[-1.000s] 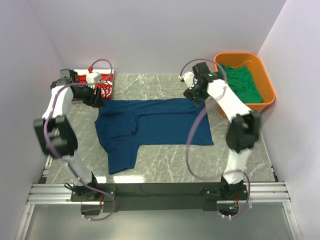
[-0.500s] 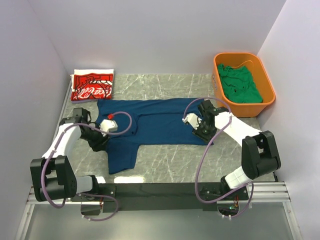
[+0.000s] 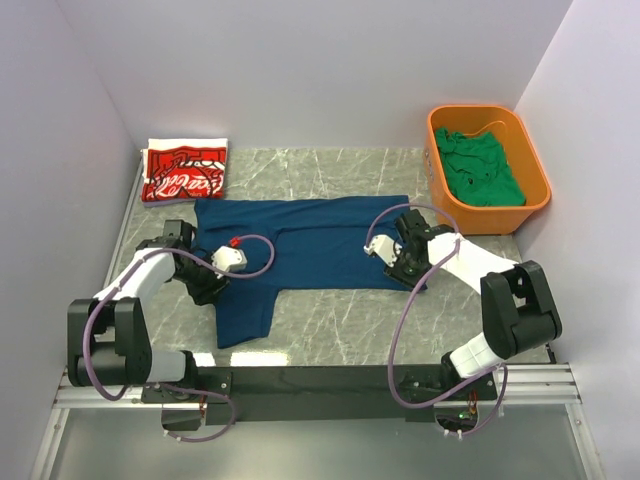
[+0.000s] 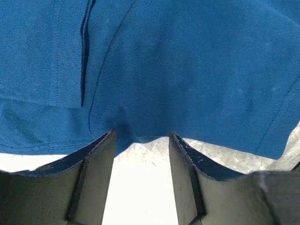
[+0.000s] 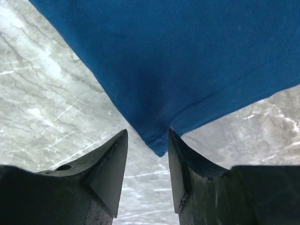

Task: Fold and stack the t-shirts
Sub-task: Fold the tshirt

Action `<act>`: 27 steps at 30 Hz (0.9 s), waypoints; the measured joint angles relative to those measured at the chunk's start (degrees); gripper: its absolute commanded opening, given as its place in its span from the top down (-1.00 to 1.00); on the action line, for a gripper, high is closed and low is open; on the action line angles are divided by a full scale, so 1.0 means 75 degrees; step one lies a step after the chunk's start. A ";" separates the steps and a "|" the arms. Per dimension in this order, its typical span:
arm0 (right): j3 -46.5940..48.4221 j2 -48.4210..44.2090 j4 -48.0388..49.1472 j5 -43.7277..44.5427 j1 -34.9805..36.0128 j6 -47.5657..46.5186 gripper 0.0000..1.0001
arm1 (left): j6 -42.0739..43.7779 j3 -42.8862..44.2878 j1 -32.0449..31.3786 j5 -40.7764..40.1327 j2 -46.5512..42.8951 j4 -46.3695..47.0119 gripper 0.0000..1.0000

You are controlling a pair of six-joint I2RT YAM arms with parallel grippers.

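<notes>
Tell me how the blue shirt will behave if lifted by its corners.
Probably floppy: the blue shirt lies flat with soft creases, so it would likely sag between held points. Thin cloth, so probably light. On the smooth table it may slide when pushed.

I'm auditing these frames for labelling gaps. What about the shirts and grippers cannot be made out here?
- Green cloth in the orange plastic tub: top view; crumpled, tub walls hide its lower part; garment count unclear.
- Red folded t-shirt: top view; white lettering too small to read.
- Fingertips of the left gripper and right gripper: top view; their wrists cover them.
- Navy blue t-shirt: wrist views; frame edges cut it off.
</notes>
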 measured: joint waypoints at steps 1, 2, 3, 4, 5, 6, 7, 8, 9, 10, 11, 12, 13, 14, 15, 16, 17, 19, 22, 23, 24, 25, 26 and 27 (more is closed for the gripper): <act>-0.0038 0.0006 0.0052 0.0015 0.0012 -0.0003 0.07 | 0.0003 -0.0006 -0.0009 -0.0015 0.0012 0.0020 -0.09; -0.0082 0.0012 0.0128 0.0038 0.0023 -0.0006 0.08 | 0.0000 -0.0012 -0.0020 -0.0017 0.0015 0.0032 -0.09; -0.0119 0.0035 0.0181 0.0067 0.0035 -0.0015 0.10 | 0.0000 -0.0015 -0.0041 -0.0017 0.0015 0.0041 -0.06; -0.0146 0.0064 0.0233 0.0085 0.0044 -0.0020 0.13 | -0.0003 -0.0020 -0.0061 -0.0017 0.0020 0.0064 -0.04; -0.0192 0.0108 0.0329 0.0117 0.0052 -0.0023 0.24 | -0.0003 -0.0035 -0.0082 -0.0017 0.0032 0.0093 -0.02; -0.0233 0.0169 0.0402 0.0157 0.0064 -0.0026 0.28 | -0.0006 -0.0064 -0.0096 -0.0015 0.0052 0.0117 0.04; -0.0251 0.0221 0.0440 0.0192 0.0070 -0.0023 0.33 | -0.0015 -0.0093 -0.0125 -0.0017 0.0079 0.0134 0.06; -0.0262 0.0286 0.0484 0.0219 0.0079 -0.0023 0.47 | -0.0023 -0.0137 -0.0175 -0.0017 0.0119 0.0152 0.08; -0.0259 0.0289 0.0498 0.0248 0.0090 -0.0023 0.52 | -0.0029 -0.0192 -0.0239 -0.0015 0.0154 0.0184 0.21; -0.0268 0.0289 0.0507 0.0283 0.0102 -0.0015 0.58 | -0.0047 -0.0236 -0.0280 -0.0015 0.0184 0.0189 0.26; -0.0268 0.0291 0.0516 0.0318 0.0105 -0.0006 0.76 | -0.0050 -0.0286 -0.0321 -0.0017 0.0201 0.0187 0.33; -0.0274 0.0291 0.0525 0.0341 0.0119 -0.0017 0.92 | -0.0035 -0.0323 -0.0347 -0.0017 0.0219 0.0178 0.51; -0.0277 0.0291 0.0533 0.0367 0.0125 -0.0003 1.00 | -0.0006 -0.0361 -0.0358 -0.0017 0.0230 0.0137 0.60; -0.0277 0.0291 0.0539 0.0393 0.0128 0.0009 1.00 | -0.0015 -0.0379 -0.0361 -0.0023 0.0233 0.0093 0.70; -0.0277 0.0291 0.0539 0.0414 0.0128 0.0029 1.00 | -0.0006 -0.0405 -0.0364 -0.0023 0.0230 0.0061 0.88; -0.0277 0.0291 0.0539 0.0431 0.0128 0.0035 1.00 | 0.0003 -0.0428 -0.0361 -0.0020 0.0213 0.0003 0.95; -0.0277 0.0289 0.0536 0.0443 0.0128 0.0035 1.00 | 0.0026 -0.0446 -0.0364 -0.0023 0.0184 -0.0064 0.99; -0.0277 0.0262 0.0510 0.0452 0.0128 0.0038 1.00 | 0.0064 -0.0466 -0.0364 -0.0017 0.0017 -0.0277 0.99; -0.0277 0.0090 0.0417 0.0455 0.0131 0.0035 1.00 | 0.0050 -0.0533 -0.0364 -0.0026 -0.0388 -0.0548 0.99; -0.0277 -0.0015 0.0370 0.0452 0.0131 0.0032 1.00 | 0.0026 -0.0554 -0.0364 -0.0032 -0.0493 -0.0618 0.99; -0.0277 -0.0102 0.0335 0.0449 0.0131 0.0029 1.00 | 0.0017 -0.0557 -0.0364 -0.0041 -0.0565 -0.0676 0.99; -0.0277 -0.0207 0.0280 0.0443 0.0131 0.0023 1.00 | -0.0009 -0.0557 -0.0364 -0.0047 -0.0603 -0.0734 0.99; -0.0277 -0.0306 0.0224 0.0443 0.0131 0.0009 1.00 | -0.0020 -0.0554 -0.0361 -0.0044 -0.0603 -0.0790 0.99; -0.0277 -0.0411 0.0163 0.0443 0.0131 0.0000 1.00 | -0.0026 -0.0548 -0.0353 -0.0041 -0.0600 -0.0868 0.99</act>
